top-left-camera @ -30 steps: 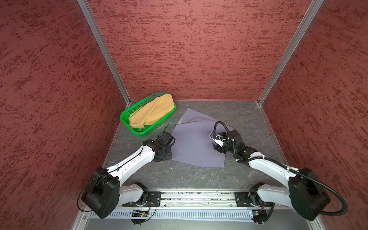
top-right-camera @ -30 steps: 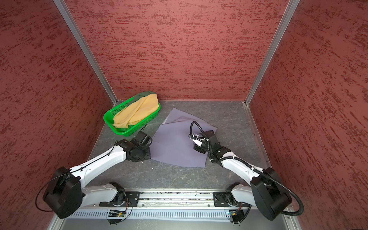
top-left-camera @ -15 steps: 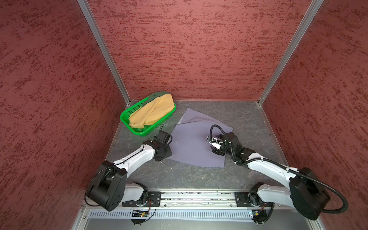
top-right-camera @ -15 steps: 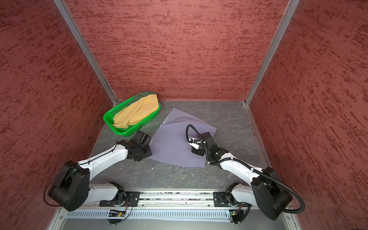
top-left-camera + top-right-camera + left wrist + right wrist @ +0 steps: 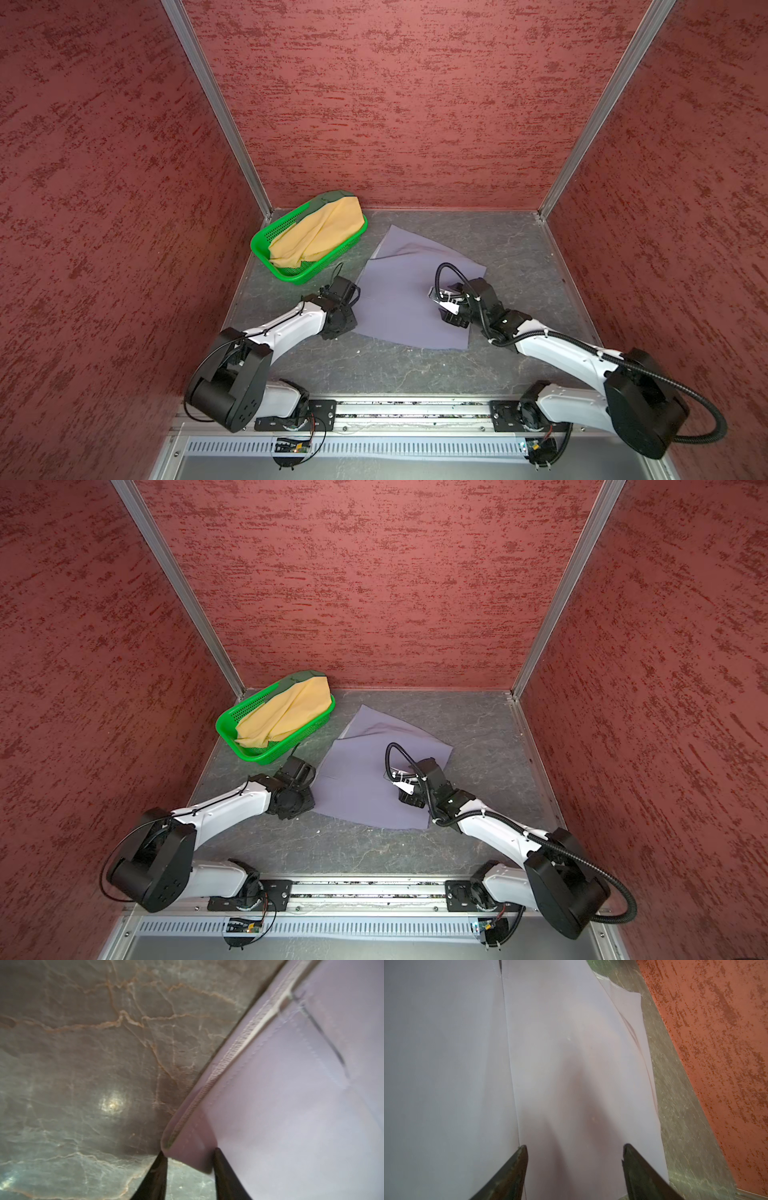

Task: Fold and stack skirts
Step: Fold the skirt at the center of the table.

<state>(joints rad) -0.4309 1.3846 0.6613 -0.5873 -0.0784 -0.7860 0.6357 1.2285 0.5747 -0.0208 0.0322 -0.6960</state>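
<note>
Both my grippers sit low over the lavender-grey skirt [image 5: 407,299], which lies spread flat on the grey marbled table [image 5: 415,374], in both top views between my two arms. My left gripper [image 5: 188,1154] has its two dark fingertips [image 5: 161,1159] straddling the skirt's hemmed corner, with a gap showing between them; whether they have bitten on the cloth I cannot tell. My right gripper [image 5: 575,1151] hovers over the middle of the same skirt with its jaws spread wide, nothing between them but cloth below. Behind my left arm, just beside the skirt's far corner, stands the bright green basket [image 5: 266,253], holding the mustard-yellow skirt [image 5: 320,237] heaped over the dark green skirt [image 5: 332,197]. Red textured walls [image 5: 395,104] close in on three sides, near the skirt's right edge in my right wrist view.
</note>
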